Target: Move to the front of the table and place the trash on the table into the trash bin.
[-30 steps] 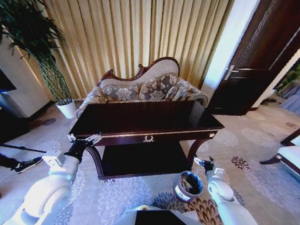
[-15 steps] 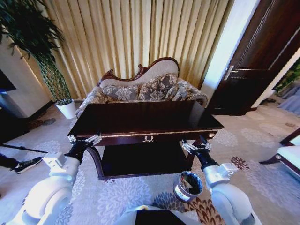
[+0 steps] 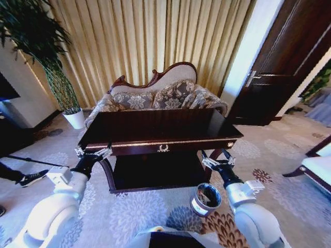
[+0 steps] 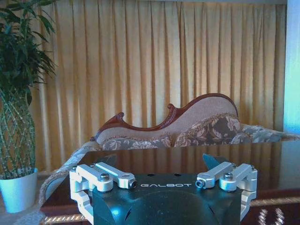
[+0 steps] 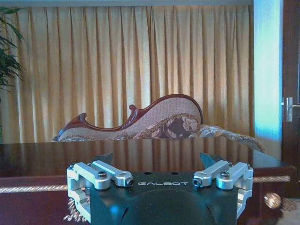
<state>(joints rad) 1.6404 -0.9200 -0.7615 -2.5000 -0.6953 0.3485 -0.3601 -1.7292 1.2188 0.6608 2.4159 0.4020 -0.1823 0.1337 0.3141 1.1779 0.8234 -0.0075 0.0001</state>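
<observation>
One table (image 3: 160,129), dark and glossy, gold trim along the front edge, straight ahead; top bare of visible trash, though reflections make small scraps hard to rule on. One bin (image 3: 205,199) on the carpet, near the table's front right leg, just beside the right arm. Inside of the bin too dim to read.

Two grippers, both raised at table-front height. Left gripper (image 3: 93,153) at the table's front left corner, jaws spread wide, empty. Right gripper (image 3: 217,161) at the front right corner, above the bin, jaws likewise parted, holding nothing.

Behind the table, one sofa (image 3: 155,95) with floral cushions, its lower half blocked by the tabletop. Farther back, a curtain (image 3: 150,41). One plant (image 3: 36,46) in a white pot (image 3: 75,119) to the left, crown cut off by the frame edge. One dark door (image 3: 287,62) to the right. Lower shelf under the table in deep shadow.
</observation>
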